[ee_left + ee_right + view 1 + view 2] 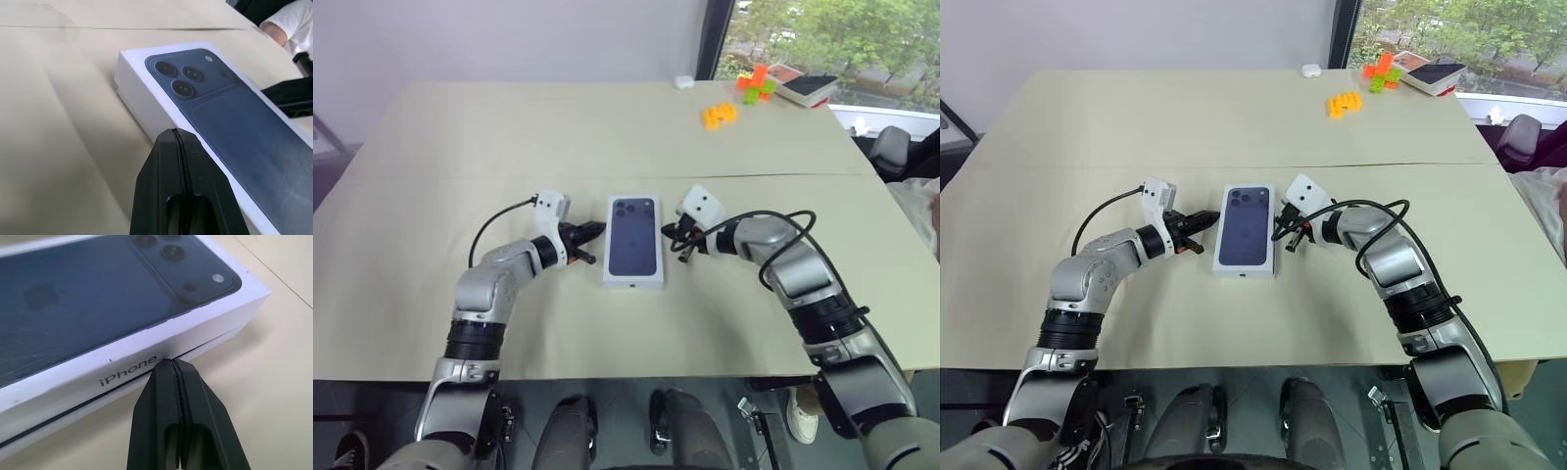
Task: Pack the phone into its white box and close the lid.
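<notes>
— White lid (146, 350) on, dark seam showing just beyond right gripper (168, 363), tips pressed together; left gripper (176, 134) likewise, beside opposite edge.
— Press down evenly from both sides, without tilting.

The word "iPhone" is printed in grey letters along the white side wall of the lid (122, 357), read in the right wrist view. It stands just beyond the closed tips of the right pincer (171, 363), running off to one side of them. On the lid's top a dark-blue phone picture is printed, on which no lettering can be read.
</notes>
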`<state>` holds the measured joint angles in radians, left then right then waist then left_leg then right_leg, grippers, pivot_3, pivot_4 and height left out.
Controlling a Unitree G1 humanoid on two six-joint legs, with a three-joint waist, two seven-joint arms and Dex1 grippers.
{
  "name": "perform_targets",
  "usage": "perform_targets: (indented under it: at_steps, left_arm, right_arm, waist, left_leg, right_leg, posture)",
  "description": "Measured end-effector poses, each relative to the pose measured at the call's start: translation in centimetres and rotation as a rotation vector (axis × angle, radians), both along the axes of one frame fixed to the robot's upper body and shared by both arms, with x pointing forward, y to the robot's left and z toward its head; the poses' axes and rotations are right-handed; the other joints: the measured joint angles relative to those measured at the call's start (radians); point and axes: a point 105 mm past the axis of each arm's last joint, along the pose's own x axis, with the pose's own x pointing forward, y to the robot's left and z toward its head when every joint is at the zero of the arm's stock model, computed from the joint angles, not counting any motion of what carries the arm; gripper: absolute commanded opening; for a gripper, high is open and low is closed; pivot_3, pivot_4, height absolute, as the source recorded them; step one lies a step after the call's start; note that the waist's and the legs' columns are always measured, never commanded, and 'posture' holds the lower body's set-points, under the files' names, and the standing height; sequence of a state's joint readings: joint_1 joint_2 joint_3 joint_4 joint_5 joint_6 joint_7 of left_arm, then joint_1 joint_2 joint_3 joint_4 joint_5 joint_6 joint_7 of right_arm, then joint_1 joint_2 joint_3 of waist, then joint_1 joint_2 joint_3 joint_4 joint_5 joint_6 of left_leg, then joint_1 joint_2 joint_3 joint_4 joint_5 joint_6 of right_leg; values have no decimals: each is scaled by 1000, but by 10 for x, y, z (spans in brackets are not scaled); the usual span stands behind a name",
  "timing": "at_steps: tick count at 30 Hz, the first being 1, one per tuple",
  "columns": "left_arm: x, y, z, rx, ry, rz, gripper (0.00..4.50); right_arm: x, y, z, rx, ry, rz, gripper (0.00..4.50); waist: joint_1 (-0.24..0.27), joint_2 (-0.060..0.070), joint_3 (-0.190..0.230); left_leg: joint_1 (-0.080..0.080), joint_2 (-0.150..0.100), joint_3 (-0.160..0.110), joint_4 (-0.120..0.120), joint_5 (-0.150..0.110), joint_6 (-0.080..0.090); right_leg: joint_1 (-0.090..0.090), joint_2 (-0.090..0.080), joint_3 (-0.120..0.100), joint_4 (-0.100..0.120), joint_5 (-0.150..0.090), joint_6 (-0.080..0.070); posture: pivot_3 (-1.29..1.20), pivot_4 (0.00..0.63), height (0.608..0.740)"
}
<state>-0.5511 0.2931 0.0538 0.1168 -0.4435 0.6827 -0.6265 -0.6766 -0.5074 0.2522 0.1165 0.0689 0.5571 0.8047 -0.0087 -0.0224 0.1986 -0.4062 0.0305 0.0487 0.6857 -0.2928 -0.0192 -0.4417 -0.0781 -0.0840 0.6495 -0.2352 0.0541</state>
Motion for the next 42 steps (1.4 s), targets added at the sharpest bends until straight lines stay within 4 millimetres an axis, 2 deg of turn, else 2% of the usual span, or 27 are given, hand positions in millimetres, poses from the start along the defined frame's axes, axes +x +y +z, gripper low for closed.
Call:
perform_targets:
  at_steps: [8,25,34,38,42]
  left_arm:
    - [1,-2,3,-11,-8,1,0]
    - [2,-4,-12,4,27,23,0]
    - [5,-4,-13,41,1,35,0]
    - [7,3,-10,52,-25,58,0]
    - [17,19,7,42,-73,129,0]
  right_arm:
    - [1,0,-3,-12,1,-9,41]
    - [7,-3,-7,-33,-13,-37,41]
    - [9,-3,-8,-37,-17,-43,41]
    - [20,-11,3,-26,-61,-96,41]
    - [40,-27,41,60,-164,-199,41]
  waist:
    - [-1,0,0]
    - [-1,0,0]
    - [-1,0,0]
    - [-3,0,0]
    - [-2,0,0]
  left_leg:
    - [0,0,0,0,0,0]
    - [0,0,0,0,0,-1]
    - [0,0,0,0,0,-1]
    - [1,0,0,0,1,-1]
    - [1,0,0,0,2,-2]
  right_leg:
    - [0,0,0,0,0,0]
    - [0,0,0,1,0,0]
    - [0,0,0,1,0,0]
    - [0,0,0,1,0,0]
    - [0,0,0,1,1,0]
  posture:
    - [0,150,740]
    - [0,150,740]
    - [0,150,740]
    - [0,150,740]
    - [0,150,740]
